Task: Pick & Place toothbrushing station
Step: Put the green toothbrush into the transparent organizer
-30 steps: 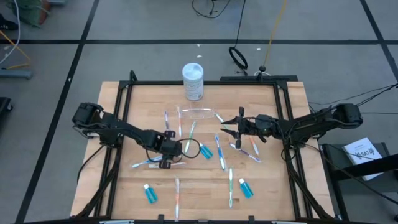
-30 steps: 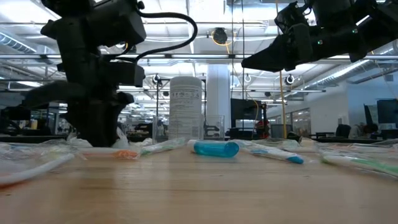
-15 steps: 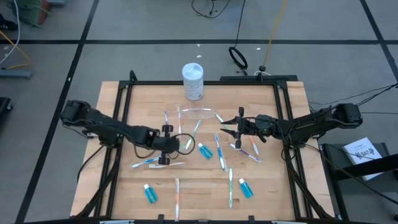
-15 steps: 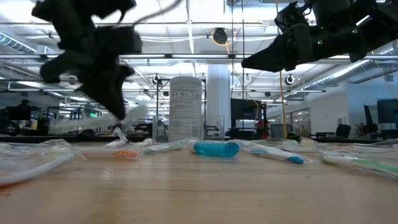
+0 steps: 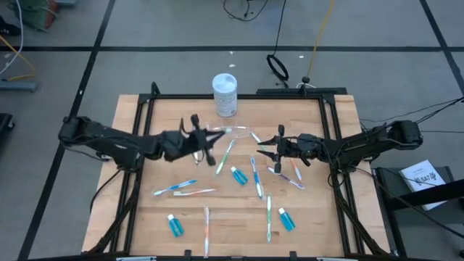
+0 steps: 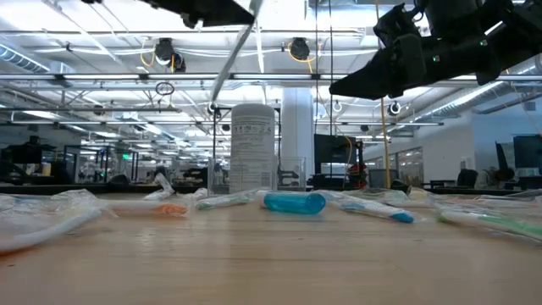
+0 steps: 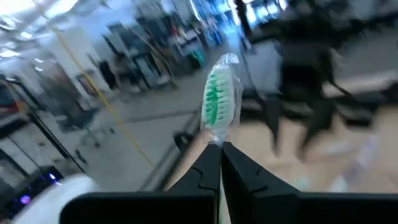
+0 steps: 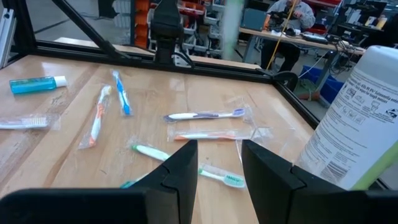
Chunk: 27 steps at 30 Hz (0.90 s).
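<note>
Toothbrushing station, the small see-through holder, sits on the wooden tabletop near the white jar, on the side of it toward the middle of the tabletop, and neither of my hands touches it. My left hand is up in the air just beside the holder, its fingers pressed together on the handle of a toothbrush with green bristles in a clear wrapper. In my left wrist view the brush head sticks out past the fingertips, and from table height the brush slants down out of that hand well above the wood. My right hand hangs over the right half of the tabletop, near the holder but apart from it, its fingers spread with nothing between them; in its own wrist view I see wrapped toothbrushes lying on the wood past the gap and the jar off to one side. More wrapped toothbrushes and small blue tubes lie scattered flat across the middle and near part of the tabletop.
</note>
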Tool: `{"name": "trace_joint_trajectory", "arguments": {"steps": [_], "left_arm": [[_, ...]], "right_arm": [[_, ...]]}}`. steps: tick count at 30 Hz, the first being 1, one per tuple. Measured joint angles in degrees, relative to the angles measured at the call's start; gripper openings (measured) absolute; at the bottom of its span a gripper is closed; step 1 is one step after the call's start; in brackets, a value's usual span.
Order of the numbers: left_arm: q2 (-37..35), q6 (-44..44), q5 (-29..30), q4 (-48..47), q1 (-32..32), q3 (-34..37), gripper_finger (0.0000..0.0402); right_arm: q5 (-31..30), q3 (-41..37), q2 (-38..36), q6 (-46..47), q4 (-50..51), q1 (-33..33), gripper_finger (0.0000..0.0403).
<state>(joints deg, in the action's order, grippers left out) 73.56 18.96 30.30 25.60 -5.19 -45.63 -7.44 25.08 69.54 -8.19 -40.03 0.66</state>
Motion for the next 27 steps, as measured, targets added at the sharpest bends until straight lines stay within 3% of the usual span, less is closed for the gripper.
{"name": "trace_joint_trajectory", "arguments": {"steps": [7, 11, 14, 16, 18, 21, 27], "left_arm": [[2.6, -7.0, -3.6, 4.2, 12.3, 1.0, 0.0003], [6.8, -14.2, -7.1, 12.6, 17.5, 5.1, 0.0003], [10.5, -18.2, -8.3, 21.5, 18.1, 9.4, 0.0003], [12.8, -17.5, -4.9, 27.7, 17.7, 11.8, 0.0005], [14.6, -15.9, 2.5, 31.7, 17.4, 13.7, 0.0003], [16.3, -15.0, 9.2, 32.4, 17.7, 15.0, 0.0003], [17.2, -14.8, 9.7, 28.3, 18.2, 15.1, 0.0026]], "right_arm": [[0.0, 0.0, 0.0, 0.0, 0.1, 0.0, 0.0116], [0.0, 0.0, 0.0, 0.0, 0.2, 0.0, 0.0116], [0.0, 0.0, 0.0, -0.4, 0.2, 0.0, 0.0116], [0.0, 0.0, 0.0, -0.9, 0.2, 0.0, 0.0116], [0.0, 0.0, 0.0, -1.3, 0.2, 0.0, 0.0116], [0.0, 0.0, 0.0, -1.7, 0.2, 0.0, 0.0116], [0.0, 0.0, 0.0, -1.7, 0.4, 0.0, 0.0116]]}}
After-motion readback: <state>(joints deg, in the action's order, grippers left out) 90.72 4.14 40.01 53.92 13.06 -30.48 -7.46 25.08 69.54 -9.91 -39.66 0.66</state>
